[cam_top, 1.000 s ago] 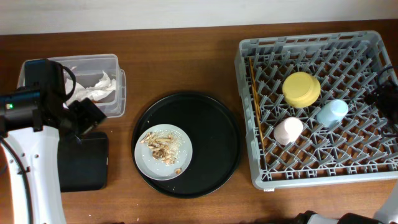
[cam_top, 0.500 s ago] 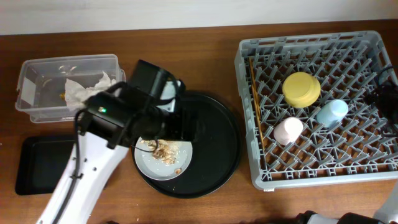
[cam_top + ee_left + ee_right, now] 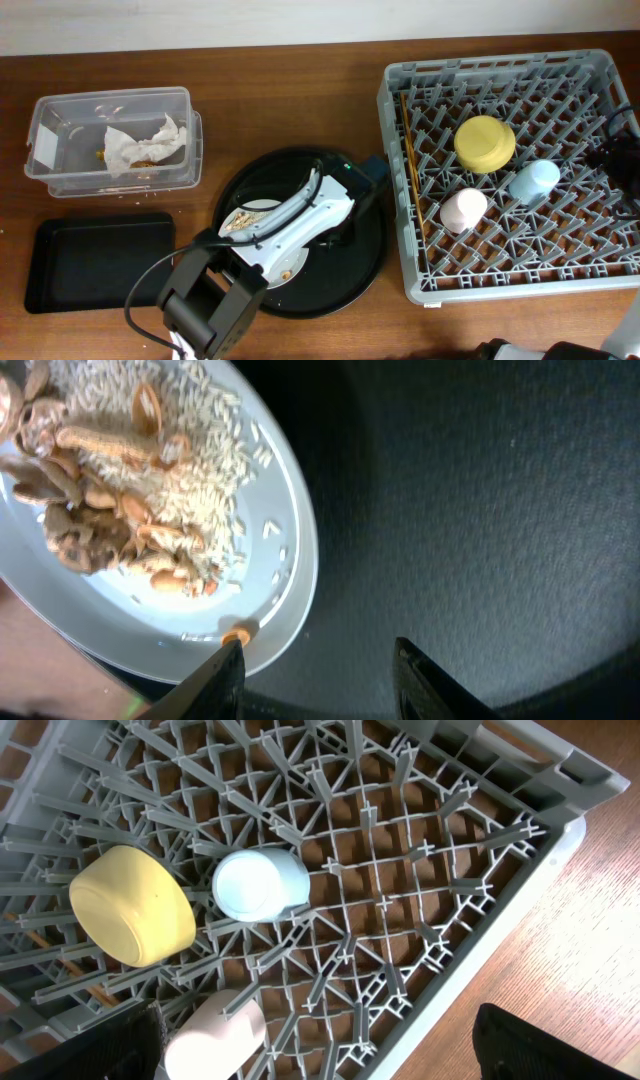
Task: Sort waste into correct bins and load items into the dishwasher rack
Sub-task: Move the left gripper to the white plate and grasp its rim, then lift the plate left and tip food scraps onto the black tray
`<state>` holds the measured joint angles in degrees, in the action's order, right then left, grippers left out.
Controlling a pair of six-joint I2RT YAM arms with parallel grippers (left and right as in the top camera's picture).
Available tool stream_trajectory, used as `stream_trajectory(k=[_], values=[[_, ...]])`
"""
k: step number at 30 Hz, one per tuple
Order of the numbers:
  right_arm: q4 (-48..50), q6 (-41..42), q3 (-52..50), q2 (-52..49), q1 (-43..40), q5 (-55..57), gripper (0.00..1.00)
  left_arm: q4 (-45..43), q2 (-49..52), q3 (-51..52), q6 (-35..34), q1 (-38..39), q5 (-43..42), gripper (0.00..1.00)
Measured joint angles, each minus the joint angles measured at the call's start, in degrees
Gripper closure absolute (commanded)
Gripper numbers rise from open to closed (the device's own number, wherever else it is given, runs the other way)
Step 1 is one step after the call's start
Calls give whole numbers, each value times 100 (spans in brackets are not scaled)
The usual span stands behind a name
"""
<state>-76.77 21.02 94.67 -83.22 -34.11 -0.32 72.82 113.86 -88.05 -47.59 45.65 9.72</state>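
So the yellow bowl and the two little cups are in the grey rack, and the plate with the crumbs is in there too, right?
Not quite. The yellow bowl, pink cup and blue cup are in the grey rack, but the plate with the crumbs is on the round black tray beside it, as the overhead view shows.

You have two cups, one pink cup [image 3: 463, 210] and one light-blue cup [image 3: 534, 181]. There is one yellow bowl [image 3: 485, 143], one plate [image 3: 298, 560] and one rack [image 3: 520, 285]. Two bins: one clear tub [image 3: 65, 140], one black tray [image 3: 95, 260]. One round tray [image 3: 360, 240], one tissue wad [image 3: 140, 145], one heap of food scraps [image 3: 110, 510]. The chopsticks [image 3: 408, 150] look like two, though they are too thin to be sure.
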Motion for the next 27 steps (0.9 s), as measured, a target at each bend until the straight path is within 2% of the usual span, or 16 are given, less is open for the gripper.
stream_trajectory(k=[7, 14, 15, 17, 19, 20, 21, 27], values=[[2, 0, 0, 0, 2, 2, 1, -332, 15, 28, 22, -616, -9, 52], [2, 0, 0, 0, 0, 2, 1, -1390, 26, 901, 22, -673, -356, 53], [2, 0, 0, 0, 2, 2, 1, -1534, 26, 999, 24, -673, -402, 55], [4, 0, 0, 0, 0, 0, 1, -1742, 26, 1237, 22, -671, -494, 73], [2, -2, 0, 0, 0, 2, 1, -1779, 24, 1279, 68, -673, -529, 75], [2, 2, 0, 0, 0, 2, 1, -1792, 24, 1285, 50, -671, -542, 81], [2, 0, 0, 0, 0, 0, 1, -1792, 24, 1285, 48, -671, -546, 98], [2, 2, 0, 0, 0, 0, 1, -1370, -28, 1270, 125, -662, -448, 99]])
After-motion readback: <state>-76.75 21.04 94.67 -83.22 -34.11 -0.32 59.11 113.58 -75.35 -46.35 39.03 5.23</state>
